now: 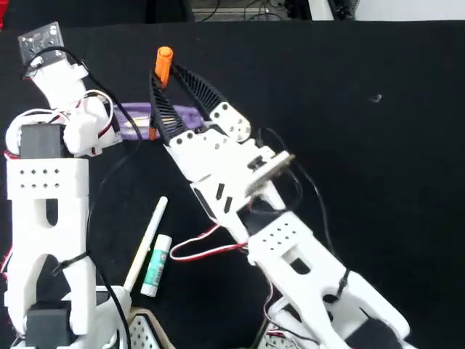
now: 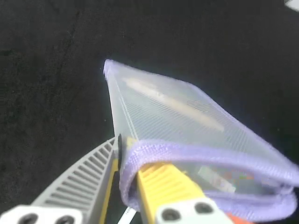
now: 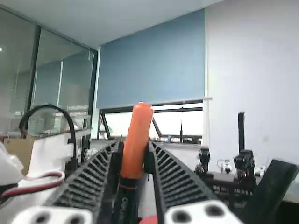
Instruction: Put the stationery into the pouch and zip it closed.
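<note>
Two pieces, a pen (image 1: 147, 240) and a glue stick (image 1: 157, 263), lie loose on the table (image 1: 363, 145), well apart from the pouch (image 1: 134, 116). Your right gripper (image 1: 166, 74) is clenched on the orange marker (image 1: 163, 58). Its long axis stands nearly upright, with the lower end beside the pouch mouth. Your left gripper (image 2: 125, 154) pinches the pouch rim, one finger inside and one outside. To my eye, you'll need to tip the marker lengthwise toward that mouth.
</note>
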You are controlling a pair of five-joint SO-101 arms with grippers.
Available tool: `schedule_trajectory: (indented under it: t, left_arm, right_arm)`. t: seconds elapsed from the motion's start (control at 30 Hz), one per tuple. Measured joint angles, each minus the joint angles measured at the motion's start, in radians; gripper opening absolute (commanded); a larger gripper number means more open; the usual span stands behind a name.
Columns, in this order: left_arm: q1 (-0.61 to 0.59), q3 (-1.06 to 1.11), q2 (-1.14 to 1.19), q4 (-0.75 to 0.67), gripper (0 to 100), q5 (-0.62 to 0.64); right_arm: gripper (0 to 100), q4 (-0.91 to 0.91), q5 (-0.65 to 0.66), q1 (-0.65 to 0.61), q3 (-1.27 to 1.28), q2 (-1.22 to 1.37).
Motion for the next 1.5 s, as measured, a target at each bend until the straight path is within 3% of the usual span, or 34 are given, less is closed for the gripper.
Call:
schedule_trajectory:
  t: [0.6,0.77,0.9,1.07,1.33,1.5]
  left_arm:
    - [0.005,0.009,0.002,0.000,3,0.000]
    - [0.005,0.009,0.002,0.000,3,0.000]
    - [-0.048,0.011,0.003,-0.025,3,0.000]
    - [-0.078,0.011,0.003,-0.035,3,0.000]
    - [-0.092,0.011,0.003,-0.051,3,0.000]
    - [-0.187,0.012,0.005,-0.083,3,0.000]
  right_arm:
    - [1.1,0.003,0.008,0.029,0.002,-0.011]
    - [1.6,0.003,0.011,-0.021,0.020,0.051]
    - [13.4,0.029,0.009,-0.025,0.031,0.124]
    - [23.1,0.226,0.009,-0.031,0.003,0.143]
    - [23.0,0.692,0.057,-0.031,-0.170,-0.003]
    - [23.0,1.026,0.052,-0.031,-0.270,-0.189]
